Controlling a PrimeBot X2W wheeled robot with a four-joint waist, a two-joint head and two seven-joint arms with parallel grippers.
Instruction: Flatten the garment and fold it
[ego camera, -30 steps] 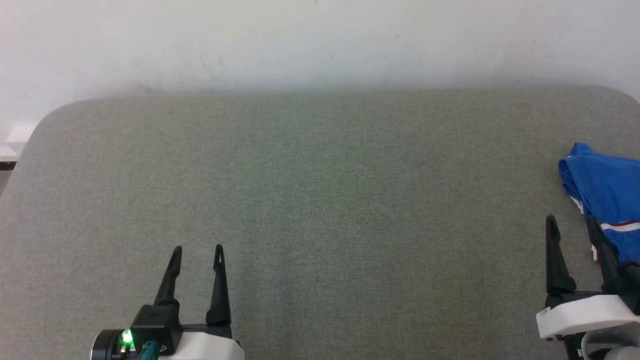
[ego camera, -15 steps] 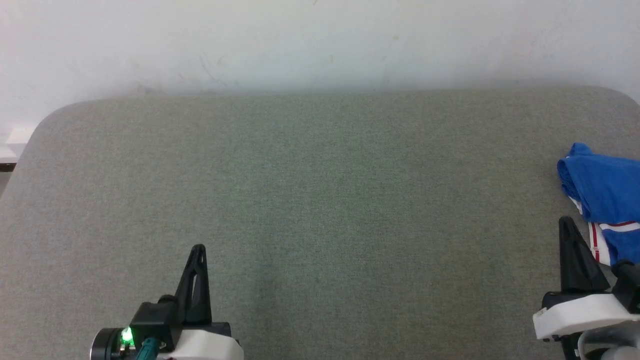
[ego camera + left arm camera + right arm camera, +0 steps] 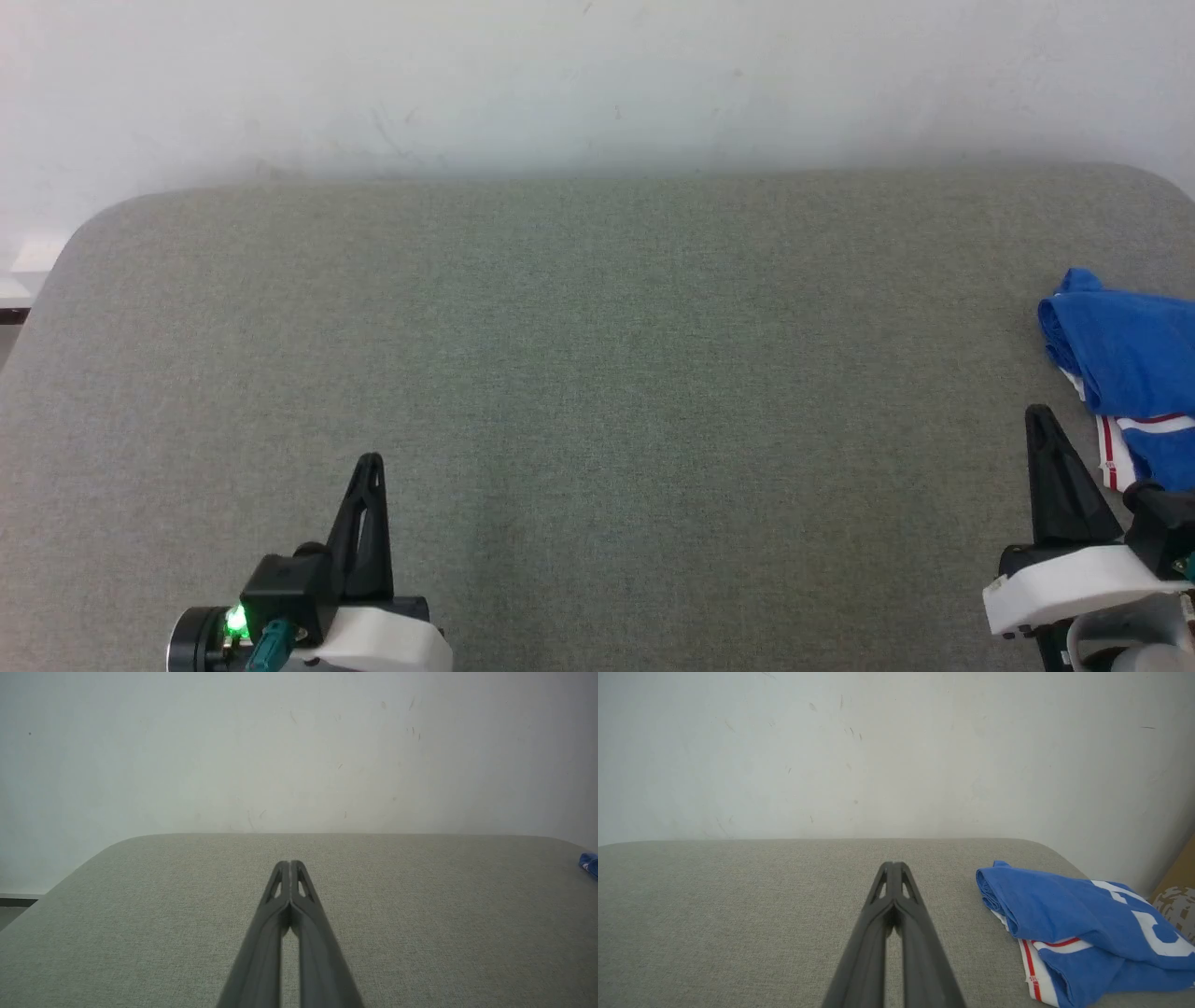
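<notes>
— Garment point(image 3: 1130, 359) on screen, and it's a crumpled heap of royal blue, bunched up at the far right side of the table point(image 3: 597, 327) and running off the head view's right edge.
— Soft jersey knit by the look of it. One end is rolled over into a thick rounded fold, and a white band with thin red stripes pokes out from underneath on the near side.
— From the right wrist view there's big white print across the top layer, broken up by the folds, so I can't read it.
— Nice contrast with what's under it: a grey-green woven cloth top, flat and matte, with rounded corners, up against a plain, scuffed white wall point(image 3: 597, 84).
— Now the right gripper point(image 3: 1034, 413). Two long dark fingers pressed tight together, tapering to a single point, nothing between them.
— And the garment sits just beside it, off to its right and a little further ahead. A narrow strip of bare table separates the two, so there's no contact.
— Left gripper point(image 3: 371, 460)?
— Same story: fingers closed flat against each other, empty, over the left half of the table. It's well apart from the garment, which in the left wrist view is a blue sliver at the right edge.
</notes>
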